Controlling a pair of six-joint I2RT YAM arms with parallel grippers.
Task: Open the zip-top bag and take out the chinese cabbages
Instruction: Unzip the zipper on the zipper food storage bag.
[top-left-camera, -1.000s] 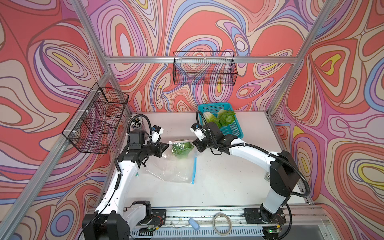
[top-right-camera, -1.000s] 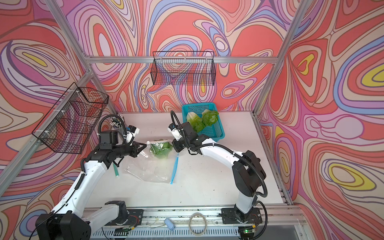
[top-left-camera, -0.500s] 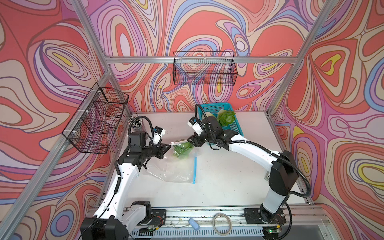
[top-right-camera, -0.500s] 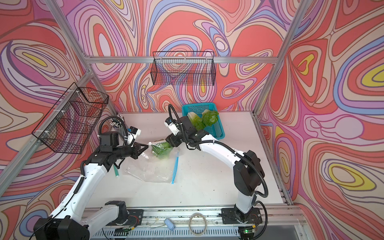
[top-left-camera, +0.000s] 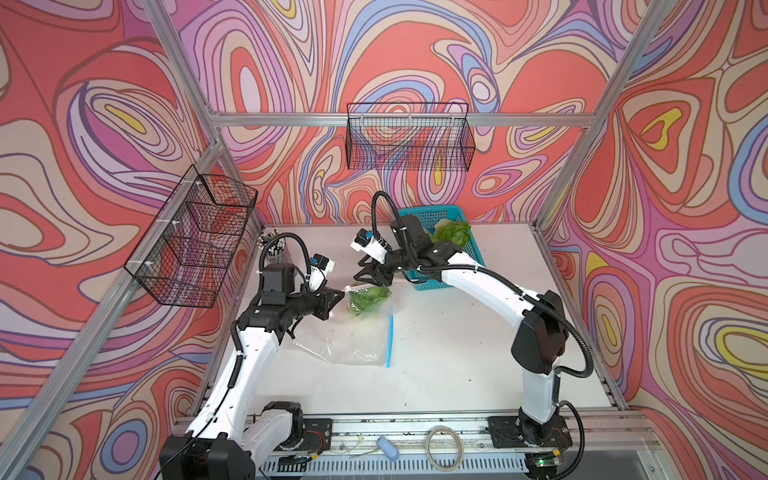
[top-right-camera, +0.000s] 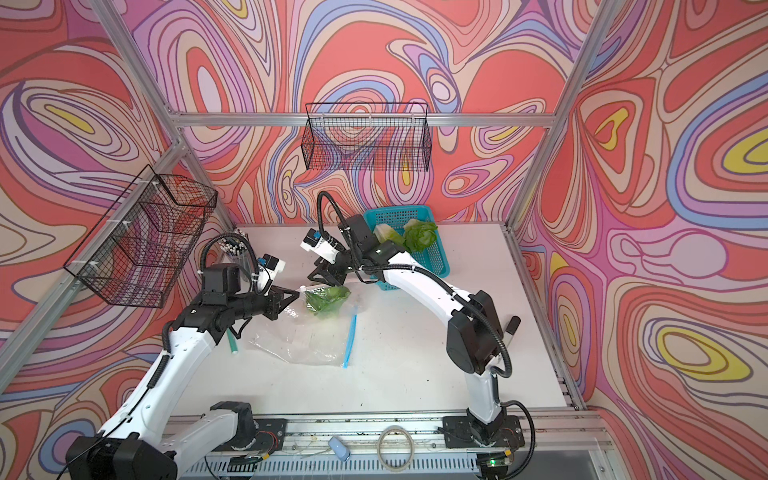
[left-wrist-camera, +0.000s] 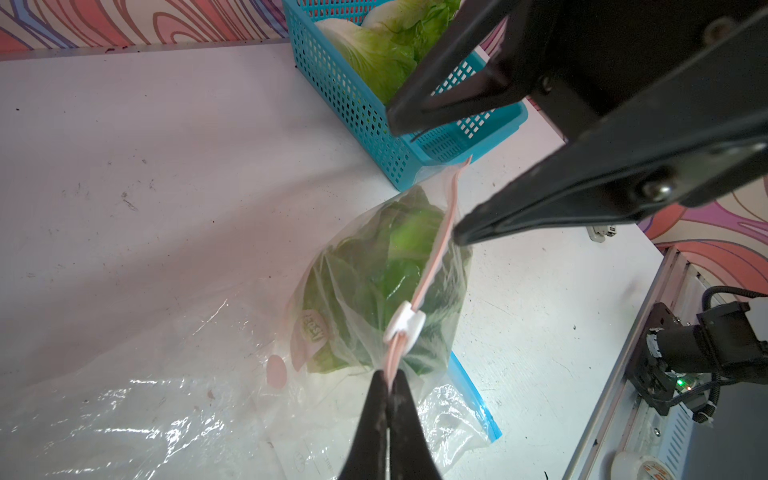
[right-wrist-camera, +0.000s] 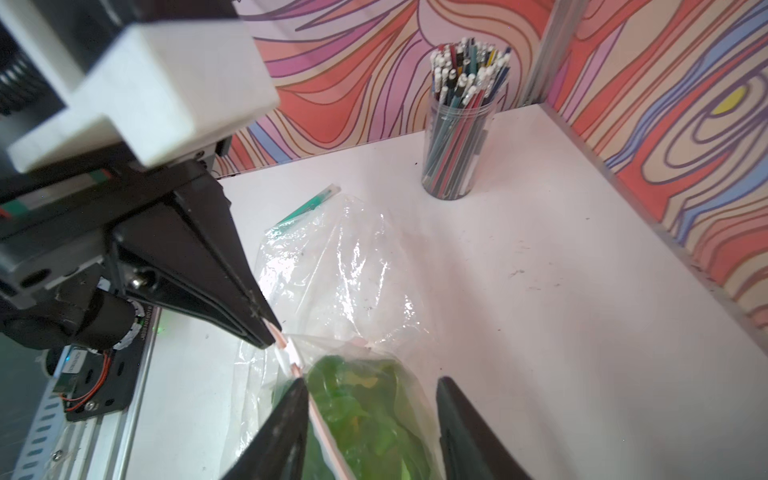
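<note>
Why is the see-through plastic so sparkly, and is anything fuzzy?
Left wrist view: light glints white off the crumpled clear plastic. Right wrist view: the same plastic glints, and the white camera block near the lens looks fuzzy. Both top views: sharp, soft shadows.

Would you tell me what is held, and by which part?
Left gripper pinches the zip-top bag by its pink zip strip; right gripper holds nothing.

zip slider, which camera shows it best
Left wrist view: the white zip slider sits large and sharp on the pink track. Right wrist view shows it partly; in both top views it is a speck.
</note>
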